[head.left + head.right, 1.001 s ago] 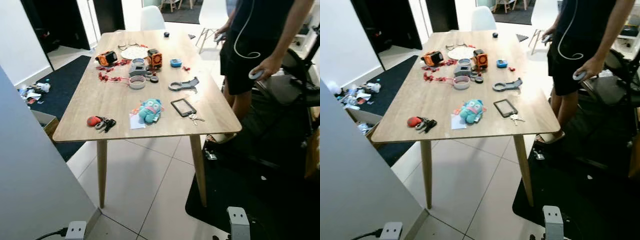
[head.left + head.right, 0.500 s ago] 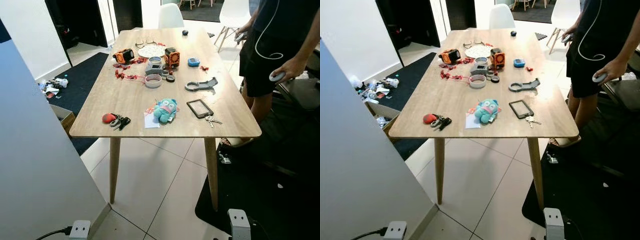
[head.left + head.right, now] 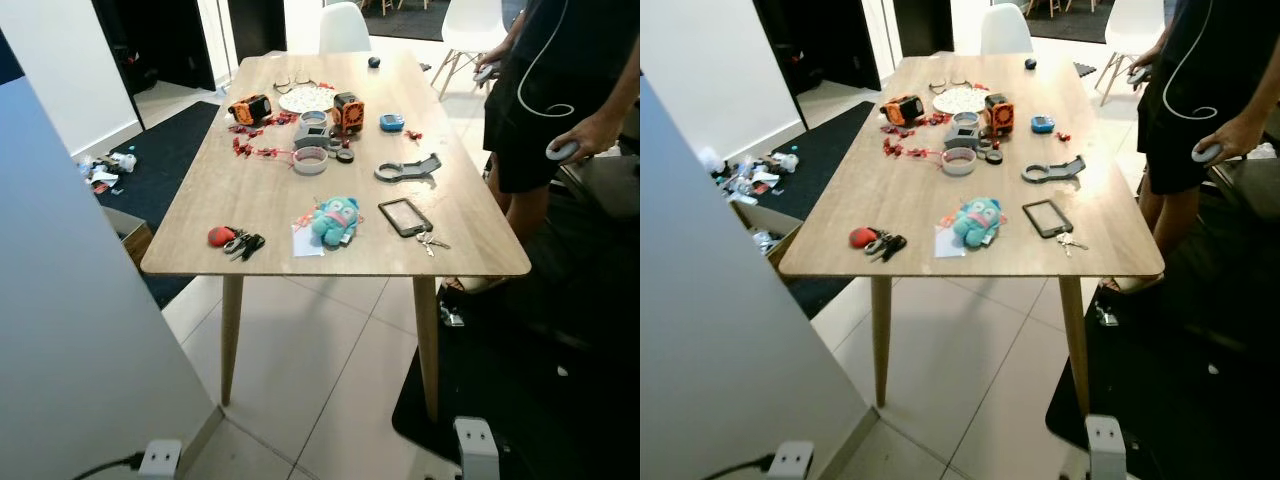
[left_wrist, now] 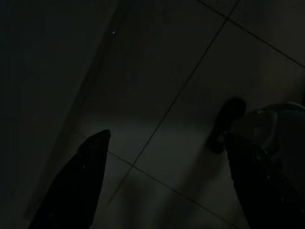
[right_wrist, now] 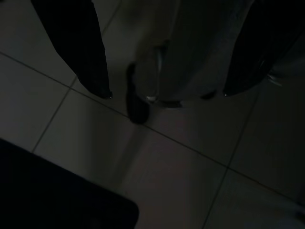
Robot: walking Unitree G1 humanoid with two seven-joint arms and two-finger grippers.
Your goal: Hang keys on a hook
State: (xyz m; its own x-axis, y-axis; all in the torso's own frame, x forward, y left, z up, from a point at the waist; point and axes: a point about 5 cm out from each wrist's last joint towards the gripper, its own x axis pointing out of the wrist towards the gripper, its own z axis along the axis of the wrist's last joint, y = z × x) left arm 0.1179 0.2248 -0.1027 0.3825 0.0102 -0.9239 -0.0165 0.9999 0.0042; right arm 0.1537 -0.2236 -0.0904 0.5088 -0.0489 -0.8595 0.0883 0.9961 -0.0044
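Lying near the front left corner of a light wooden table (image 3: 250, 190) is a bunch of keys (image 3: 241, 243) with a black fob, touching a small round red object (image 3: 220, 236) on its nine o'clock side. At three o'clock from the keys sits a white paper slip (image 3: 308, 244), and just beyond it a teal plush toy (image 3: 334, 220). Further toward three o'clock lies a black phone (image 3: 405, 216), with a second, smaller set of silver keys (image 3: 430, 241) at its five o'clock, close to the table's front edge. At twelve o'clock from the plush toy are a roll of tape (image 3: 311, 160), a grey handle-shaped tool (image 3: 406, 169), an orange and black gadget (image 3: 249, 108), another orange box (image 3: 347, 111), a small blue item (image 3: 391, 122) and scattered red bits (image 3: 252, 150). A person (image 3: 545, 90) in black clothing stands at the table's right side, holding a grey controller (image 3: 560, 151). A grey panel (image 3: 70, 330) rises at the left. Both arms hang low over dim floor tiles (image 4: 190, 95): the left gripper (image 4: 167, 157) has its two black fingers spread wide, and the right gripper (image 5: 167, 93) is likewise spread wide, neither holding anything
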